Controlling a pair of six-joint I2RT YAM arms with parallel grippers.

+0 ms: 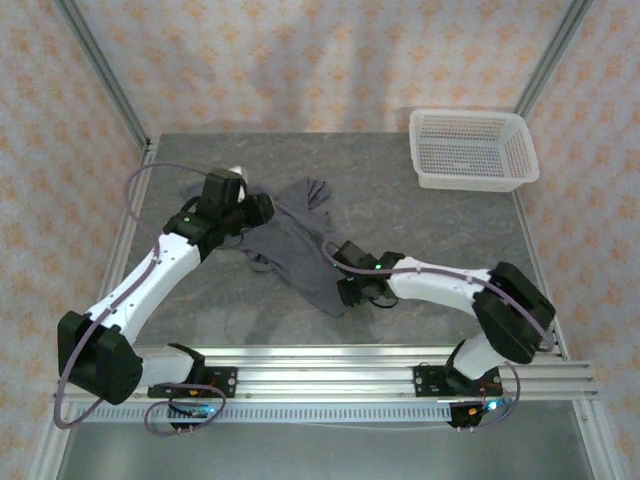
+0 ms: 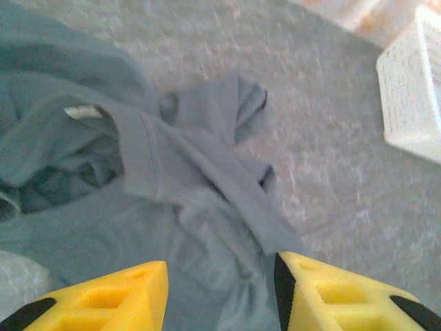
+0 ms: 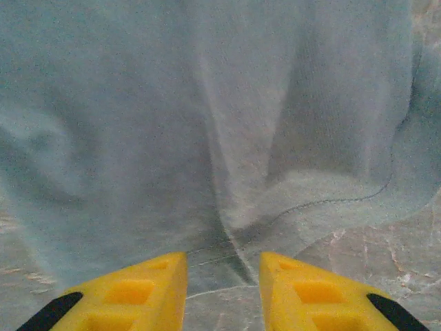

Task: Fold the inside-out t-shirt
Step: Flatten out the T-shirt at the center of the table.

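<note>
Nearest the bases, the right gripper point(image 3: 222, 265) stands low over the grey table point(image 3: 386, 276), its yellow fingers parted and nothing between them. Just ahead of its fingertips lies the bottom hem point(image 3: 324, 202) of the inside-out t-shirt point(image 1: 295, 245), a stitched edge curling on the tabletop. Smooth body cloth spreads beyond it.

Farther out, the left gripper point(image 2: 220, 279) is likewise parted and empty, hovering above the shirt's upper part. Under and ahead of its fingers the cloth is bunched. The collar opening point(image 2: 69, 172) with its pale label point(image 2: 83, 112) lies off to its left, and a rumpled sleeve point(image 2: 238, 103) straight ahead. The shirt lies crumpled between the two grippers, not yet spread. Well beyond the left gripper's right finger sits the white mesh basket point(image 2: 413, 89), apart from the cloth.

The shirt looks thin, soft and light. It will likely sag, drag and wrinkle rather than hold a shape, and a pinch may catch both layers. I judge the best holds to be stitched edges: a hem corner for the right gripper, and the shoulder seam beside the collar for the left, so the shirt can be pulled flat.
</note>
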